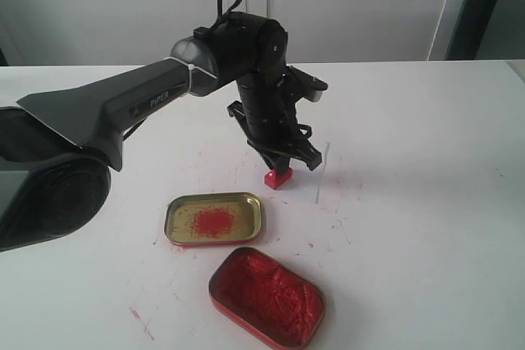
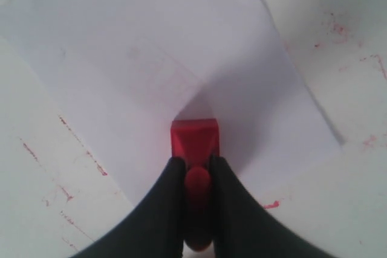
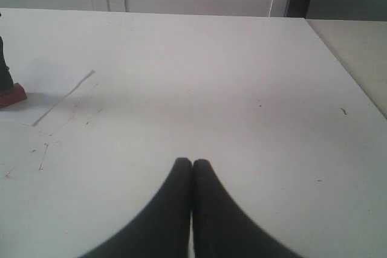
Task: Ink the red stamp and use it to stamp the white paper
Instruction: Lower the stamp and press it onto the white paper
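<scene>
- The red stamp (image 2: 195,140) sits pinched by its short handle between the two dark fingers (image 2: 233,209) of my left end effector (image 2: 196,164), square base pointing down.
- In the left wrist view, the stamp's base meets the white paper (image 2: 151,58) close to one edge of the sheet; a faint pinkish mark shows further in on the paper.
- In the exterior view, my left arm reaches in from the left and bends steeply down at the wrist, holding the stamp low over the bench (image 1: 410,202) near mid-scene.
- The paper lies flat on the bench, its far edge showing only as a thin grey line just right of the stamp.
- Nearer the camera, a gold-coloured tin lid (image 1: 184,215) with a red smear in its middle rests just beside the stamp and paper, not touching them.
- A red tin of ink paste (image 1: 215,291) lies open in front of the lid, close to it.
- Red flecks and streaks (image 1: 139,321) mark the bench around the tins and the sheet.
- My right end effector (image 3: 192,162) has its fingers pressed together on nothing, over bare bench well apart from the stamp.
</scene>
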`<move>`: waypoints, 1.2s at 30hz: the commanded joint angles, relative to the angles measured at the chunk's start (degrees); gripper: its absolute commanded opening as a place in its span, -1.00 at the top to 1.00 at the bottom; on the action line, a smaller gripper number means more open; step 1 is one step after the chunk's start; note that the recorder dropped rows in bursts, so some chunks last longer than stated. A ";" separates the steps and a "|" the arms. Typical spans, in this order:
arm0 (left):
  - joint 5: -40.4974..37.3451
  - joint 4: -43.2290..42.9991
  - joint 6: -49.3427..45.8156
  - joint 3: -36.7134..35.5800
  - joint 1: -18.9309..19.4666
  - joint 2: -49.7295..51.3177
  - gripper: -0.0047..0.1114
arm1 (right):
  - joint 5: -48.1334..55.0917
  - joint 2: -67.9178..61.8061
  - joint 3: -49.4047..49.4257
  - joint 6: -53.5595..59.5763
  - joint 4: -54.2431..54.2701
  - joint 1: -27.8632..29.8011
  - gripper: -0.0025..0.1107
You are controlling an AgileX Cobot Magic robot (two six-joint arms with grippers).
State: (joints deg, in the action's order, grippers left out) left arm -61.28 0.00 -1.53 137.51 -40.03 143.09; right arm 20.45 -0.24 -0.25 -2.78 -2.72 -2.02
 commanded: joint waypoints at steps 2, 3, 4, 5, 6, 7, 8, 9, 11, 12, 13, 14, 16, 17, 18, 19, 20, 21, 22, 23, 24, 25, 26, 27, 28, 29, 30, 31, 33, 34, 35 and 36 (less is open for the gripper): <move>-0.61 0.59 0.03 0.20 -0.06 -1.52 0.92 | -0.60 0.24 0.25 0.43 -0.22 -0.21 0.96; -0.50 0.59 0.03 0.20 -0.06 -2.12 0.92 | -0.60 0.24 0.25 0.43 -0.22 -0.21 0.96; -0.39 0.59 0.03 0.20 -0.06 -2.41 0.92 | -0.60 0.24 0.25 0.43 -0.22 -0.21 0.96; -0.39 0.59 0.03 0.20 -0.06 -2.86 0.92 | -0.60 0.24 0.25 0.43 -0.22 -0.21 0.96; -0.39 0.59 0.30 0.20 -0.06 -3.17 0.92 | -0.60 0.24 0.25 0.43 -0.22 -0.21 0.96; -0.39 0.59 0.73 0.20 -0.06 -3.21 0.92 | -0.60 0.24 0.25 0.43 -0.22 -0.21 0.96; -0.39 0.59 1.53 0.20 -0.06 -3.52 0.92 | -0.60 0.24 0.25 0.43 -0.22 -0.21 0.96; -0.39 0.70 1.53 0.20 -0.06 -3.64 0.92 | -0.60 0.24 0.25 0.43 -0.22 -0.21 0.96; -0.39 0.84 1.53 0.20 -0.06 -3.82 0.92 | -0.60 0.24 0.25 0.43 -0.22 -0.21 0.96; -0.66 0.84 1.53 0.20 -0.06 -3.79 0.92 | -0.60 0.24 0.25 0.43 -0.22 -0.21 0.96; -1.03 0.84 1.53 0.20 -0.06 -3.79 0.92 | -0.60 0.24 0.25 0.43 -0.22 -0.21 0.96; -1.27 0.84 1.53 0.20 -0.06 -3.79 0.92 | -0.60 0.24 0.25 0.43 -0.22 -0.21 0.96; -1.26 0.48 1.53 0.20 -0.06 -3.79 0.92 | -0.60 0.24 0.25 0.43 -0.22 -0.21 0.96; -1.26 0.36 1.53 0.20 -0.06 -3.79 0.92 | -0.60 0.24 0.25 0.43 -0.22 -0.21 0.96; -1.36 0.00 1.53 0.20 -0.06 -3.79 0.92 | -0.60 0.24 0.25 0.43 -0.22 -0.21 0.96; -1.40 -0.38 1.53 0.20 -0.06 -3.79 0.92 | -0.60 0.24 0.25 0.43 -0.22 -0.21 0.96; -1.50 -0.61 1.53 0.20 -0.06 -3.79 0.92 | -0.60 0.24 0.25 0.43 -0.22 -0.21 0.96; -1.50 -0.68 1.53 0.20 -0.06 -3.79 0.92 | -0.60 0.24 0.25 0.43 -0.22 -0.21 0.96; -1.40 -0.94 1.53 0.20 -0.06 -3.79 0.92 | -0.60 0.24 0.25 0.43 -0.22 -0.21 0.96; -1.25 -0.92 1.53 0.20 -0.06 -3.79 0.92 | -0.60 0.24 0.25 0.43 -0.22 -0.21 0.96; -1.13 -0.92 1.53 0.20 -0.06 -3.79 0.92 | -0.60 0.24 0.25 0.43 -0.22 -0.21 0.96; -1.13 -0.92 1.53 0.20 -0.06 -3.79 0.92 | -0.60 0.24 0.25 0.43 -0.22 -0.21 0.96; -1.13 -0.92 1.53 0.20 -0.06 -3.79 0.92 | -0.60 0.24 0.25 0.43 -0.22 -0.21 0.96; -1.13 -0.92 1.53 0.20 -0.06 -3.79 0.92 | -0.60 0.24 0.25 0.43 -0.22 -0.21 0.96; -1.05 -0.92 1.53 0.20 -0.06 -3.79 0.92 | -0.60 0.24 0.25 0.43 -0.22 -0.21 0.96; -0.94 -0.92 1.53 0.20 -0.06 -3.79 0.92 | -0.60 0.24 0.25 0.43 -0.22 -0.21 0.96; -0.82 -0.92 1.53 0.20 -0.06 -3.79 0.92 | -0.60 0.24 0.25 0.43 -0.22 -0.21 0.96; -0.82 -0.92 1.53 0.20 -0.06 -3.79 0.92 | -0.60 0.24 0.25 0.43 -0.22 -0.21 0.96; -0.82 -0.92 1.53 0.20 -0.06 -3.79 0.92 | -0.60 0.24 0.25 0.43 -0.22 -0.21 0.96; -0.82 -0.92 1.53 0.20 -0.06 -3.79 0.92 | -0.60 0.24 0.25 0.43 -0.22 -0.21 0.96; -0.82 -0.92 1.53 0.20 -0.06 -3.79 0.92 | -0.60 0.24 0.25 0.43 -0.22 -0.21 0.96; -0.82 -0.92 1.53 0.20 -0.06 -3.79 0.92 | -0.60 0.24 0.25 0.43 -0.22 -0.21 0.96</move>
State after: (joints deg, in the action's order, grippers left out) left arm -61.53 -1.05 -0.52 137.55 -40.03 140.31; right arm 20.45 -0.24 -0.25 -2.78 -2.72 -2.02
